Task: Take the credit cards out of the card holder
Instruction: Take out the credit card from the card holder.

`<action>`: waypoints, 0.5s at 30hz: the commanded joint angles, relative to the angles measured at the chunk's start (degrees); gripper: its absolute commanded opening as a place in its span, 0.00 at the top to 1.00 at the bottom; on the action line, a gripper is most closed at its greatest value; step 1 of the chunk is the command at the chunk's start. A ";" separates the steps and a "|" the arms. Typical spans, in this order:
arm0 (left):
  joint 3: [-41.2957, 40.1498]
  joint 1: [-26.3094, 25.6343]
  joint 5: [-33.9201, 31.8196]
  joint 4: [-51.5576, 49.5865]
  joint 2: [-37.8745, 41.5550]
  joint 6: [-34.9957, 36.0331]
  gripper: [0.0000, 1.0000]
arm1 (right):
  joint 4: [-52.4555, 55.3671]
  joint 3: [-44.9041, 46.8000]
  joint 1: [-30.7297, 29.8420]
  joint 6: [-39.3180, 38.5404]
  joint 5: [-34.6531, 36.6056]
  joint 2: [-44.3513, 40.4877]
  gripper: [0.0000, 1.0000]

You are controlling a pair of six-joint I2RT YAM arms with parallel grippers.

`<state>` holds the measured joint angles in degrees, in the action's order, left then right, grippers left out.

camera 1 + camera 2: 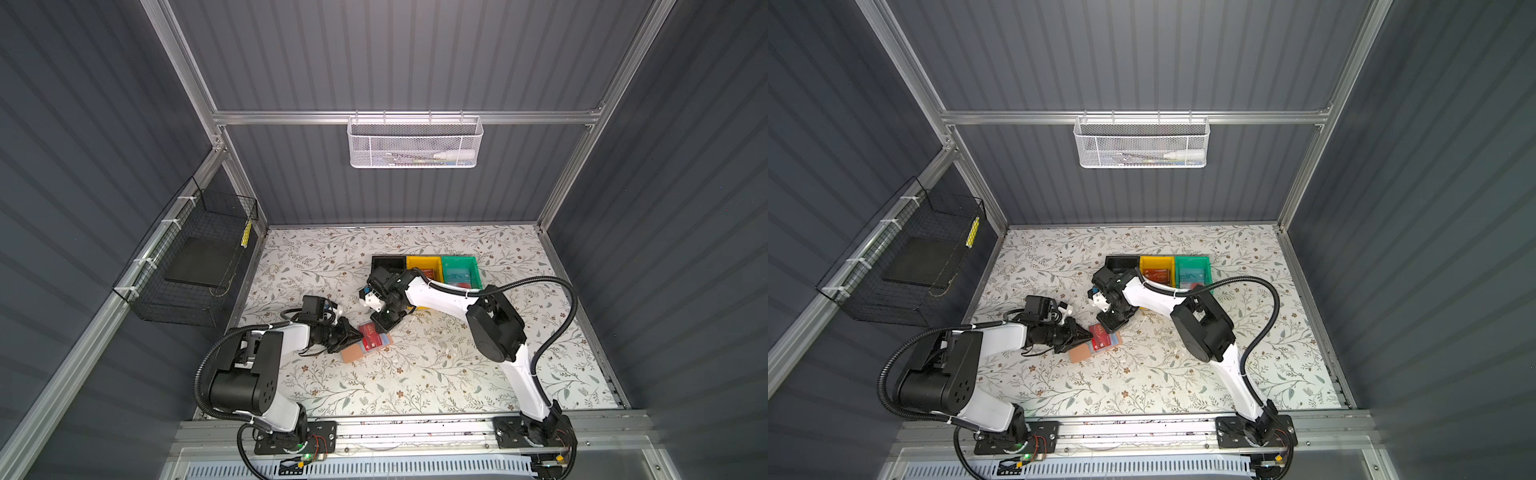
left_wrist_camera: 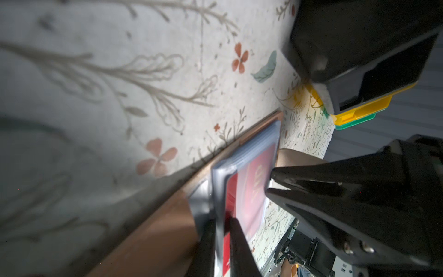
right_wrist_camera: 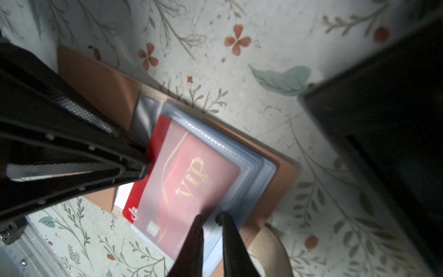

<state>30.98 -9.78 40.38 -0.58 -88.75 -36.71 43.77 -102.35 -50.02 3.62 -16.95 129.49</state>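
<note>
Pulling now: red card [image 3: 191, 177] — one bare edge sticks out of the top sleeve, the rest lies under plastic.
Left end effector [image 2: 221, 223]: narrow, pinched on that bare edge, as I read it.
Right end effector [image 3: 211, 218]: narrow, clamped on the sleeves' opposite edge, pinning the card holder [image 1: 353, 353].
Holder's place: open on the table [image 1: 415, 374], near the bins.
Done: cards lie in the yellow bin [image 1: 424, 258] and green bin [image 1: 459, 258].
Remaining: this card — whether the sleeves beneath hold more, I cannot tell.
</note>
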 commanded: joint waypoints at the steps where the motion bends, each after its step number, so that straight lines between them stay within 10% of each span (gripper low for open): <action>1: -1.31 -0.58 0.06 0.50 -0.82 -0.75 0.85 | 1.75 0.65 -0.34 -0.28 -0.80 1.42 0.81; 15: -1.42 -1.03 0.40 2.32 -2.00 -1.78 0.89 | 1.69 0.66 -0.34 -0.19 -0.97 1.41 0.81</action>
<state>30.41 -10.09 40.69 1.50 -89.27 -38.02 44.14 -102.35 -49.93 3.62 -16.91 129.49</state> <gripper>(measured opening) 0.112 0.191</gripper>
